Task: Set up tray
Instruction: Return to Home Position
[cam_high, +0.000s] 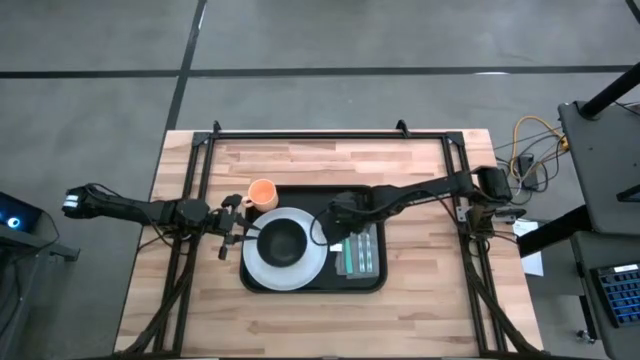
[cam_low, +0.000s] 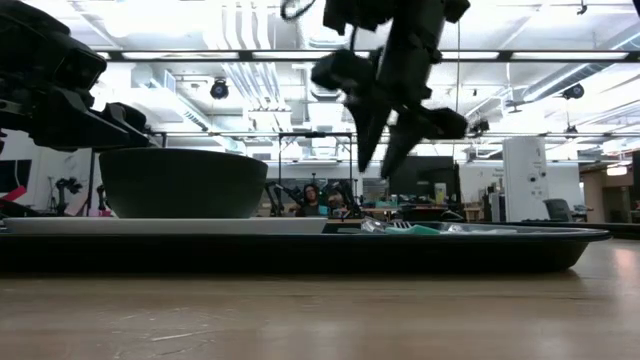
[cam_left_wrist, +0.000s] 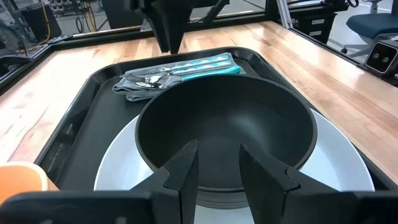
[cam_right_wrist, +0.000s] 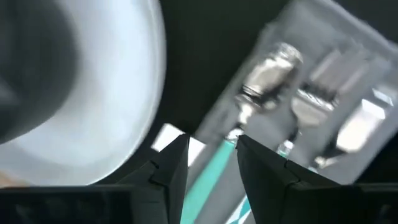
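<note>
So, my right tool (cam_low: 374, 168): spread, empty, above the napkin (cam_left_wrist: 127, 88) and cutlery (cam_left_wrist: 199, 67)
My left tool (cam_left_wrist: 217, 148): spread, empty, bowl (cam_left_wrist: 236, 124) just ahead
Tray (cam_left_wrist: 87, 107): under my right tool

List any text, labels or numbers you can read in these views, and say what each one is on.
Readable text: none in any view.
Tray, white plate, black bowl, orange cup, cutlery, gray napkin: no print visible.
Small white patch beside the napkin, right wrist view: too blurred to tell if it carries text.
Room behind the table, low view: any signs too small to read.
</note>
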